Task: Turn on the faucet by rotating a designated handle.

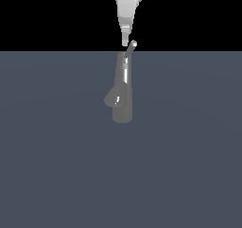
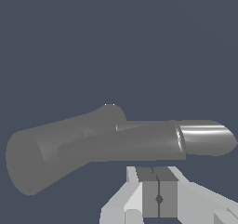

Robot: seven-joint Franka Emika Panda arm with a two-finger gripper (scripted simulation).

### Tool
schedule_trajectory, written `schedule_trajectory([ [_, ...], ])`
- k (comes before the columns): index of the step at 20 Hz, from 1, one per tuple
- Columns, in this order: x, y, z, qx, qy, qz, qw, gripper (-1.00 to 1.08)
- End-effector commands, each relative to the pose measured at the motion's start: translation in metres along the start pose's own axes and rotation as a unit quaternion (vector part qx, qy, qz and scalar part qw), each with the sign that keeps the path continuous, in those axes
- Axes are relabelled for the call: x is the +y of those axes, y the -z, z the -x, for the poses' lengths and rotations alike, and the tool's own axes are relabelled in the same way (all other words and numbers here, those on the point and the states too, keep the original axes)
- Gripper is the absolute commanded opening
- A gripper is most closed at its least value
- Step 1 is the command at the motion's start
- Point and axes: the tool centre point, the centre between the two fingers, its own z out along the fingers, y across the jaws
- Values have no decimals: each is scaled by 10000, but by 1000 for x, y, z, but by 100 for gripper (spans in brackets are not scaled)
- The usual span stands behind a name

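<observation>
A: We see the grey counter (image 1: 56, 165) filling the lower part of the exterior view. The faucet (image 1: 123, 87) stands upright near the middle, stubby spout angled toward the exterior view's left.

B: Agreed. We have the claw (image 1: 125, 41) hanging straight above the column top. The wrist view shows its pads (image 2: 151, 193) pressed together, nothing between them.

A: The handle (image 1: 131, 48) juts up from the cap toward the exterior view's right, just beside the claw tip. We can't tell if they touch.

The grey faucet (image 2: 69, 148) lies across the frame's middle, the handle (image 2: 204, 137) (glossier) at right; the gripper (image 2: 158, 199), pads pressed together, sits bottom centre.
</observation>
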Motion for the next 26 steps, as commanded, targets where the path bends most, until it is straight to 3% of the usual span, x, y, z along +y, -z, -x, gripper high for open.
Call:
schedule_trajectory([
  [1, 3, -6, -36, 39, -197, 67, 9998, -100],
  [2, -1, -1, -5, -18, -2, 5, 10000, -100],
  [26, -40, -21, -77, 23, -145, 51, 9999, -100],
])
